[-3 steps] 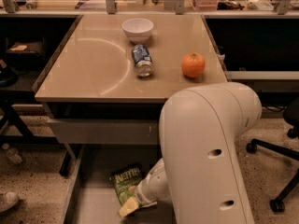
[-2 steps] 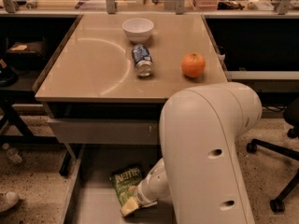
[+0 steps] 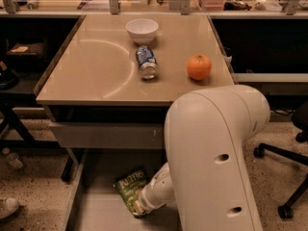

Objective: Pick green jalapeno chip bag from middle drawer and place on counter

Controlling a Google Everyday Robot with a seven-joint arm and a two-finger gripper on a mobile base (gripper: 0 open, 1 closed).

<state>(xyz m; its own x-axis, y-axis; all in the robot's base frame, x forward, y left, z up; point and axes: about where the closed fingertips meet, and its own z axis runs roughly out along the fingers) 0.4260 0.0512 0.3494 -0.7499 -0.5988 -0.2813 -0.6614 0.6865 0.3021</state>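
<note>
The green jalapeno chip bag (image 3: 129, 186) lies on the grey floor of the open middle drawer (image 3: 98, 213), below the counter's front edge. My gripper (image 3: 139, 207) reaches down into the drawer at the bag's near right end, touching it. My big white arm hides the drawer's right half. The beige counter (image 3: 96, 71) with its curved arc mark lies above.
On the counter stand a white bowl (image 3: 142, 30), a blue-and-white can (image 3: 146, 62) lying on its side, and an orange (image 3: 199, 67). A grey front panel (image 3: 106, 134) sits above the drawer. An office chair base (image 3: 284, 177) is at the right.
</note>
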